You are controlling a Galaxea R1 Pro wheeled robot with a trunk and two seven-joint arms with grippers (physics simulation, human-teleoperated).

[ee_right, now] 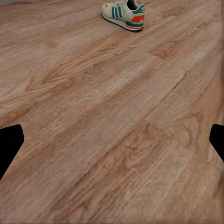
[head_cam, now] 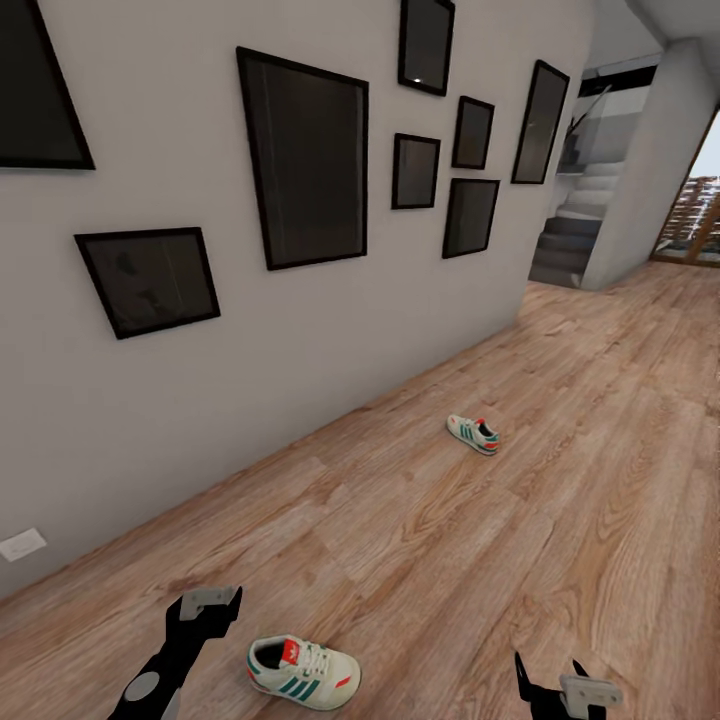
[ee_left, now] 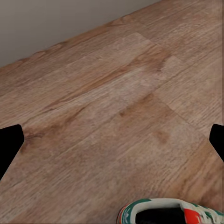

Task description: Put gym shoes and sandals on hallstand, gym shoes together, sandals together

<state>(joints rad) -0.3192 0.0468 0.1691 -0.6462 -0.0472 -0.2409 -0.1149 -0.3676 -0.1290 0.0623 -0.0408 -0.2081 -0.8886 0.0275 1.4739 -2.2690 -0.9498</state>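
On my left, the left gripper [head_cam: 210, 603] hangs spread wide over the corridor floor [head_cam: 560, 480], empty, just beside the near gym shoe [head_cam: 302, 672], which lies on the planks. Further ahead, well apart from it, I see the second gym shoe [head_cam: 473, 434]. The right gripper [head_cam: 555, 680] hovers low, fingers also spread.

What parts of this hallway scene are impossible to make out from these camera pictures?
- Near shoe: in the left wrist view the picture's edge cuts it off, leaving just its top rim.
- Far shoe: too small in the head view for laces or label; the right wrist view shows its heel.
- Frames on the wall: dark glass, contents unreadable.
- Stairs: partly behind the wall corner.
- Right gripper: cut by the head view's bottom edge.
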